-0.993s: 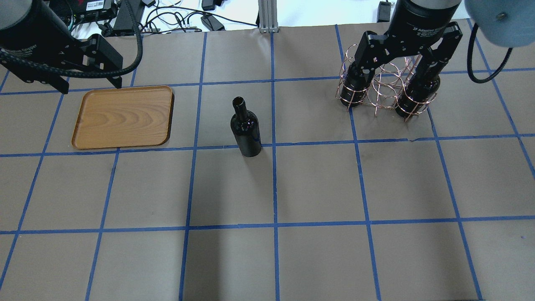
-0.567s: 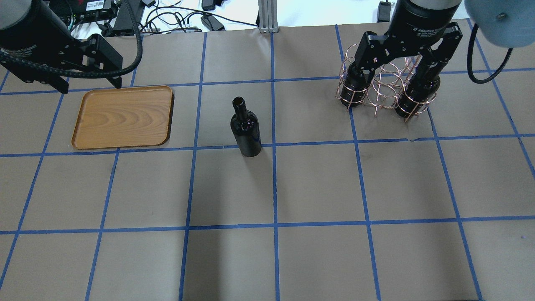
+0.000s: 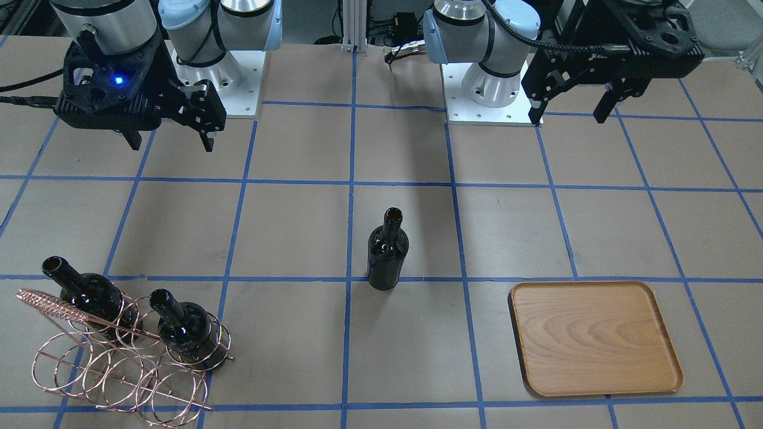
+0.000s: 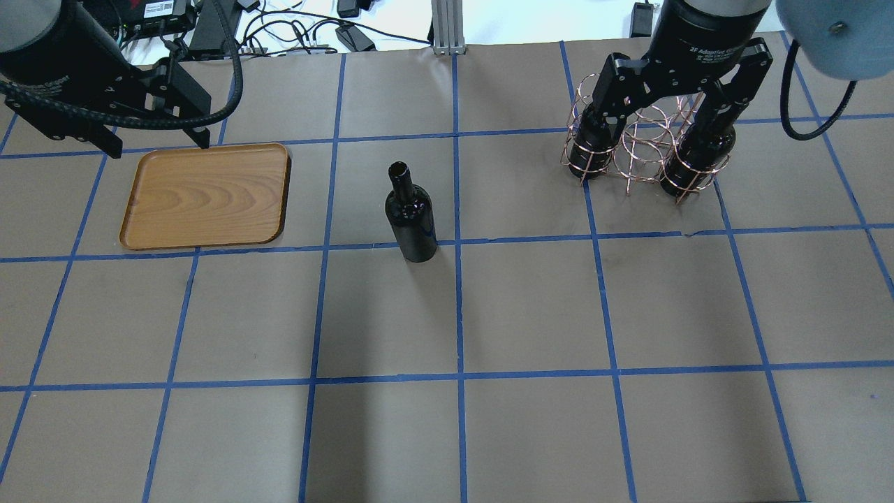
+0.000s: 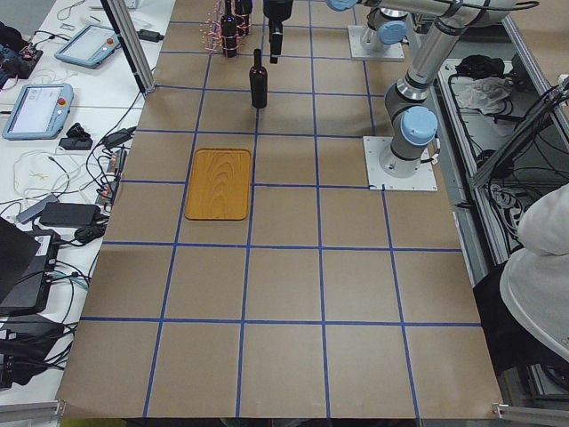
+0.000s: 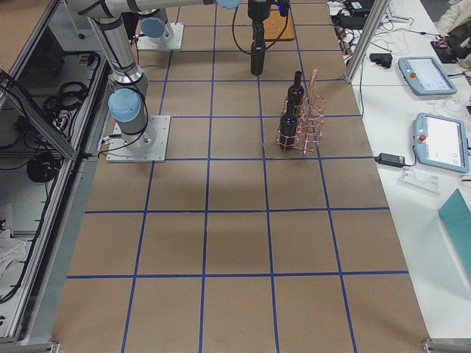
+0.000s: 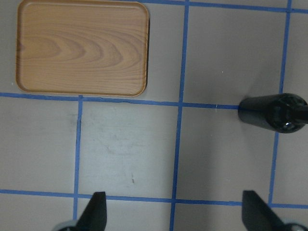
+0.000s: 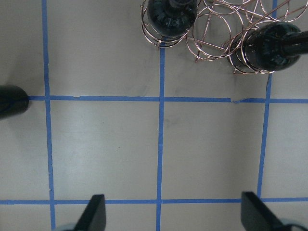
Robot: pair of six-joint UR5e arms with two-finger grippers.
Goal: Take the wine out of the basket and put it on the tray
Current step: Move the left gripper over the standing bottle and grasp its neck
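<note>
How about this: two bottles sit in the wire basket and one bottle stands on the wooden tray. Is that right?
Not quite. Two bottles sit in the basket, but the third bottle stands on the table, apart from the tray, not on it. The front-facing view shows this.

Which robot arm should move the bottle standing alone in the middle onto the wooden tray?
Probably the left. The left gripper is open and hangs on the same side as the tray, so the lone bottle needs only a short carry. The right gripper, open too, hangs on the side of the basket, farther away.
</note>
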